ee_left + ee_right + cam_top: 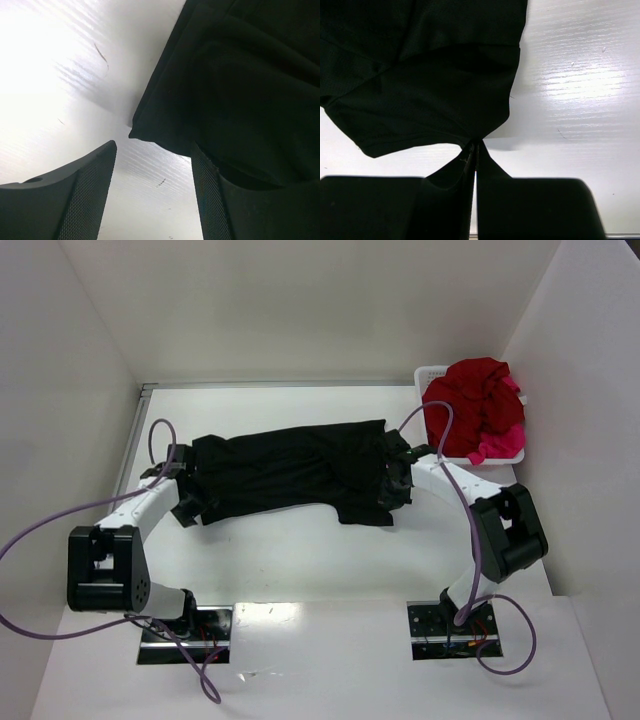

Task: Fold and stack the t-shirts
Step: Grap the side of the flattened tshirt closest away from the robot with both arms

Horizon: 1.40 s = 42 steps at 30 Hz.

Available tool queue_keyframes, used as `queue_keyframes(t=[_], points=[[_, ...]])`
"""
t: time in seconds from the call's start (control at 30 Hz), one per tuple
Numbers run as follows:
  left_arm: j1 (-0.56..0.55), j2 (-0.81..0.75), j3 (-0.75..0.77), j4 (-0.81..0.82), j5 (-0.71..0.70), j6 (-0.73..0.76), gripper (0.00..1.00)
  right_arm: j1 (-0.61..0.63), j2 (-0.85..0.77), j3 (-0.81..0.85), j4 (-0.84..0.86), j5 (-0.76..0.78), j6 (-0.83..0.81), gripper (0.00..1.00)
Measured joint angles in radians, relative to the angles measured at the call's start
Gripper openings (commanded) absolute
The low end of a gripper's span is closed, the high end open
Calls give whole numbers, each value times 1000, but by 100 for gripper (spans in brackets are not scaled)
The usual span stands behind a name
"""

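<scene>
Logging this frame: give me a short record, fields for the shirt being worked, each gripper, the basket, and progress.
shirt: black t-shirt, folded in half on the table between the arms
left gripper: open at the shirt's left end, no cloth pinched
right gripper: shut on the shirt's right end
basket: white, far right, holding bunched dark red shirt and pink shirt
progress: shirt folded in half lengthwise, nothing stacked yet

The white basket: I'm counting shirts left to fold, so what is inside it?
A crumpled dark red shirt fills the white basket, with bright pink cloth showing at its near right corner. Anything beneath them is covered, so the count is uncertain.
</scene>
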Motion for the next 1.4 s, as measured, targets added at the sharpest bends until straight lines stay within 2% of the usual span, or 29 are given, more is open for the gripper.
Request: queue_keyframes(t=[0.27, 0.5, 0.83, 0.87, 0.9, 1.0, 1.17, 1.23, 1.4], points=[[0, 11, -40, 0, -5, -24, 65, 0, 2, 0, 0, 1, 0, 4], [0, 21, -58, 8, -18, -47, 50, 0, 2, 0, 0, 0, 0, 4], [0, 81, -52, 34, -25, -48, 50, 0, 2, 0, 0, 1, 0, 4], [0, 81, -52, 34, -25, -48, 48, 0, 2, 0, 0, 1, 0, 4], [0, 81, -52, 33, -27, -47, 40, 0, 2, 0, -1, 1, 0, 4], [0, 84, -50, 41, -32, -44, 23, 0, 2, 0, 0, 1, 0, 4], [0, 85, -49, 65, -23, -42, 5, 0, 2, 0, 0, 0, 0, 4], [0, 85, -49, 67, -23, -41, 0, 0, 2, 0, -1, 0, 0, 4], [0, 85, -42, 63, -26, -35, 0, 0, 1, 0, -2, 0, 0, 2]])
